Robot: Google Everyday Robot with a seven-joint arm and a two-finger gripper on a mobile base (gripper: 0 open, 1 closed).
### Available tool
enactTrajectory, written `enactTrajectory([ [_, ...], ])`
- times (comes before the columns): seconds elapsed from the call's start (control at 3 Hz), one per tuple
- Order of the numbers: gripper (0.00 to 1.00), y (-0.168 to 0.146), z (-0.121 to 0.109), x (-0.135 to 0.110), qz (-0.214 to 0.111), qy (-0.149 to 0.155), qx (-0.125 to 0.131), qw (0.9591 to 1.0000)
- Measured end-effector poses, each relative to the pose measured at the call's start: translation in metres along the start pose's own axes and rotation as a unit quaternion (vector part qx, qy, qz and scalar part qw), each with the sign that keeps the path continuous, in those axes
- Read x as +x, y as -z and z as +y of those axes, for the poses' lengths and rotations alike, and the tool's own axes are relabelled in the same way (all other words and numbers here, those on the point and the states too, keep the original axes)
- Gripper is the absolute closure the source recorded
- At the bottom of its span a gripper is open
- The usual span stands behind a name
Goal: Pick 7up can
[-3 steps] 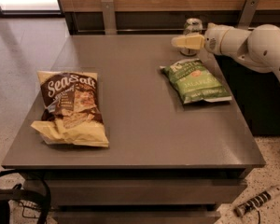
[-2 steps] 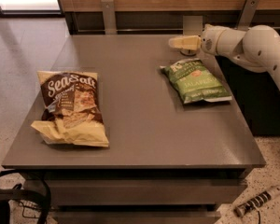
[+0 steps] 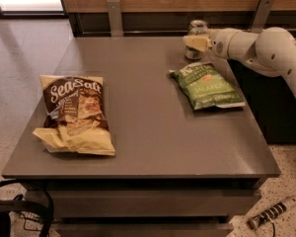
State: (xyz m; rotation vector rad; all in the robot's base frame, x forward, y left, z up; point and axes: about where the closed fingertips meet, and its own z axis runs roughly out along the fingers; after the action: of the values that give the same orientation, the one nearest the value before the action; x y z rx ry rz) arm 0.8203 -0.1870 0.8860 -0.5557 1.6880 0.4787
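Note:
The 7up can [image 3: 197, 26] stands upright at the far edge of the grey table [image 3: 148, 132], right of centre. Its silver top shows, and a little of its base shows below. My gripper [image 3: 196, 43] reaches in from the right on a white arm [image 3: 256, 46] and sits in front of the can's body, hiding its middle. I cannot tell whether it touches the can.
A flat green jalapeno chip bag [image 3: 208, 85] lies just in front of the can and under the arm. A brown and yellow Sea Salt chip bag [image 3: 74, 115] lies at the table's left. A wood-panelled wall with metal brackets [image 3: 114, 16] runs behind the table.
The gripper has stayed at the far right of the table, shifting slightly. The can's top still shows above it. The bags have not moved.

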Motion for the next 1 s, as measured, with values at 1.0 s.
enactTrajectory([
  [1.0, 1.0, -0.0051, 0.0045, 0.0011, 0.001, -0.001, -0.004, 1.0],
])
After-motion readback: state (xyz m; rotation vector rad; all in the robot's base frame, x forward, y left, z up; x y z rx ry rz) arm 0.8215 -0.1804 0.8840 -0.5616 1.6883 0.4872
